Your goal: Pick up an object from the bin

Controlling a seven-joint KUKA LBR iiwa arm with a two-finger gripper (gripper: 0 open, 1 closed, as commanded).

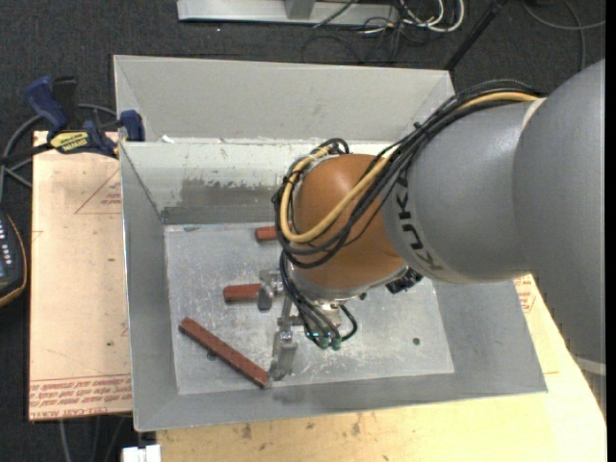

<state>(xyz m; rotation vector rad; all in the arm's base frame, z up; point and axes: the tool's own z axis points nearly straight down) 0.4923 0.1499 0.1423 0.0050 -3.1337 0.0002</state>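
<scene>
My gripper (276,327) hangs below the orange cover over the bin's front middle, open, with nothing between its fingers. One fingertip (285,362) stands right by the right end of a long red-brown stick (223,352) that lies slanted on the floor at the front left. The other finger (268,293) is next to a small red-brown block (242,294) lying left of centre. I cannot tell whether either finger touches these things.
Another small red-brown block (265,232) lies near the back wall, partly hidden by the arm's orange cover. The arm covers the middle and right back of the bin. The bare floor at the front right has only a dark speck.
</scene>
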